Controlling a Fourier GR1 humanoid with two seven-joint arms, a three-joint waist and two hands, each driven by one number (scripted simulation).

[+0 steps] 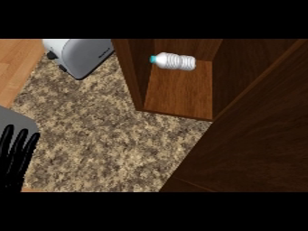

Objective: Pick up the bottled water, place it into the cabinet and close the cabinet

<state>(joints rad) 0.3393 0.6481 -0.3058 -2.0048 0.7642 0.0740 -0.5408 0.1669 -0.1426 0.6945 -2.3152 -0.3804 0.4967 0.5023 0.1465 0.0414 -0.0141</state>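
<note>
Black left hand [9, 158] at lower left of frame, by the tabletop's left edge: fingers straight and upright, holding nothing. Speckled granite tabletop [96, 135] runs bare across the lower centre. Silver toaster [79, 56] stands at upper left, near the cabinet's left wall. Dark wood cabinet [179, 94] at upper centre; bottled water [175, 61] lies on its side on the shelf inside, teal cap pointing left. Cabinet door [263, 135] fills the right of frame, swung out over the tabletop.
</note>
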